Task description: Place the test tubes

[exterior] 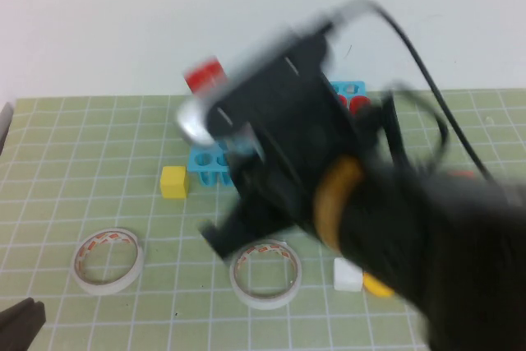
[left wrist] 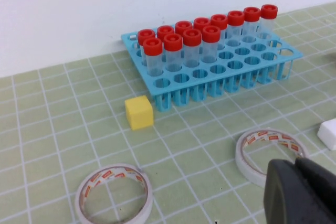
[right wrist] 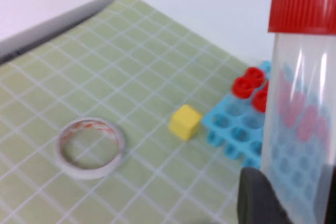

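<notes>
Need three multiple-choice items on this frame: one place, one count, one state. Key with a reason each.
1. Relative to the blue plastic tube rack, the yellow cube is: A) on top B) beside it, on the green grid mat C) behind
2. How many white tape rolls on the mat: A) one B) two C) four
3. The right gripper, raised near the rack: A) jaws shut on a red-capped clear test tube B) jaws empty C) holding the cube
Key: 1 B, mat shows between them. 2 B, both lie in front of the rack. 3 A, the tube stands between its jaws; the left gripper rests low at near left, shut.
</notes>
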Robot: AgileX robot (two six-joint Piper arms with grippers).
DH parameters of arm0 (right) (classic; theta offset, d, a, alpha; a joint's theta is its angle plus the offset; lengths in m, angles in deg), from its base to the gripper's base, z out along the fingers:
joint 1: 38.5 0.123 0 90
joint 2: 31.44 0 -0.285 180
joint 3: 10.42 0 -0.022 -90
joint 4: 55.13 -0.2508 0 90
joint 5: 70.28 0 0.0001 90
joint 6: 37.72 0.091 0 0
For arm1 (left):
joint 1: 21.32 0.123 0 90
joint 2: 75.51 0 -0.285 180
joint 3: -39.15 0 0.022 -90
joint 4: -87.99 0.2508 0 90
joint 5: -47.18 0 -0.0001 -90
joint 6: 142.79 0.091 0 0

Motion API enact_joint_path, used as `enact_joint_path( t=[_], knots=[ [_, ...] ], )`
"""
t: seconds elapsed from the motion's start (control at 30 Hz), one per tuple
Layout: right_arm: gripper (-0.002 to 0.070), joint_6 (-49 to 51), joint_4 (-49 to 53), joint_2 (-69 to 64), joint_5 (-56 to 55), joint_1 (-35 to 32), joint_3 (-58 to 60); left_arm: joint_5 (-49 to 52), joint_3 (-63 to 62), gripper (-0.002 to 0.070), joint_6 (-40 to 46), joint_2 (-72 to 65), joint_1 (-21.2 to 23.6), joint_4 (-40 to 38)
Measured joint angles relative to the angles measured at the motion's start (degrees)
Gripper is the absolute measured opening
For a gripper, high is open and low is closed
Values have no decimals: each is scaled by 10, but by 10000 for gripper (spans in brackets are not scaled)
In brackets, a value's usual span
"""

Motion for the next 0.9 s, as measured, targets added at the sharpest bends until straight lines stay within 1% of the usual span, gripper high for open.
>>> enact_joint_path(
  t=[0.07,0.2,0.23,0.3,0.47,0.53,0.6,0.73,0.9],
  knots=[
    [231,102,76,25,-56,0,77,-2,0,-1,7,0,0,-3],
    [231,324,282,51,-160,0,190,-6,0,-1,15,0,0,-8],
    [231,372,317,55,-179,0,209,-9,0,-1,15,-1,0,-13],
    [231,429,355,56,-195,5,237,-29,0,-1,16,-8,0,-38],
    [231,482,378,57,-158,28,261,-117,0,-1,40,-40,0,-144],
    [231,495,378,58,-128,38,262,-143,0,-1,77,-54,0,-183],
    [231,503,378,60,-107,45,262,-149,0,-1,117,-69,0,-218],
    [231,512,378,60,-92,46,263,-124,0,-1,239,-101,0,-311],
    [231,514,378,60,-68,46,263,-81,4,-1,470,-135,0,-495]
  ],
)
